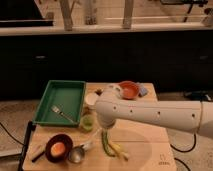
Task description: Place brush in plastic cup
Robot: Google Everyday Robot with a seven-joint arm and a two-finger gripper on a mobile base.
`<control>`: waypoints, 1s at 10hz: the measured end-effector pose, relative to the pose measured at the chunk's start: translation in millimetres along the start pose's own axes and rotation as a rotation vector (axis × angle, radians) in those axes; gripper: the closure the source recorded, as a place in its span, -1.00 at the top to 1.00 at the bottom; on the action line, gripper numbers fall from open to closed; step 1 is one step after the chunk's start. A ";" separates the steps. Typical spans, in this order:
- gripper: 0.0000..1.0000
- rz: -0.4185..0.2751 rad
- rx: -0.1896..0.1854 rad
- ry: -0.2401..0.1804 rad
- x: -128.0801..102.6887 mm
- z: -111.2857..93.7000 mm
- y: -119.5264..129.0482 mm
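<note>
The plastic cup [87, 122], a small translucent light-green tumbler, stands upright on the wooden table [150, 150] just right of the green tray. A slim pale thing [119, 150] that looks like the brush is held in my closed gripper beside the long green vegetable [105, 142], in front of the arm. My white arm reaches in from the right. The gripper [102, 124] sits at its rounded end, right next to the cup and above the vegetable's far end.
A green tray [47, 107] holds a silver fork [62, 114]. A white cup [91, 99] stands behind the green cup. A red bowl [129, 90] is at the back. A dark bowl [58, 148] with something orange and a small metal cup [76, 154] are at the front left.
</note>
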State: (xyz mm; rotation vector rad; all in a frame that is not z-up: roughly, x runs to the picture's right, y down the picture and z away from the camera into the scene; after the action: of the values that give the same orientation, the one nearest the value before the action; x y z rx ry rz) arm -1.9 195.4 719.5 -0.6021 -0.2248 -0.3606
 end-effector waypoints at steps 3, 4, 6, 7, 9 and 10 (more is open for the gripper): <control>-1.00 -0.004 0.016 -0.002 1.3 -4.9 -7.6; -1.00 -0.003 0.023 -0.004 2.9 -7.0 -10.4; -1.00 -0.004 0.039 -0.031 3.4 -13.1 -15.3; -1.00 -0.007 0.048 -0.062 2.4 -17.1 -17.5; -1.00 -0.015 0.058 -0.122 -1.1 -23.7 -23.5; -1.00 -0.024 0.060 -0.138 -4.1 -25.2 -27.2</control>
State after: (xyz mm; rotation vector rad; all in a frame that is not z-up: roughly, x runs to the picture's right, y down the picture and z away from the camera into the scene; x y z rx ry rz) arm -13.8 160.8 711.8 -0.5656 -0.3747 -0.3345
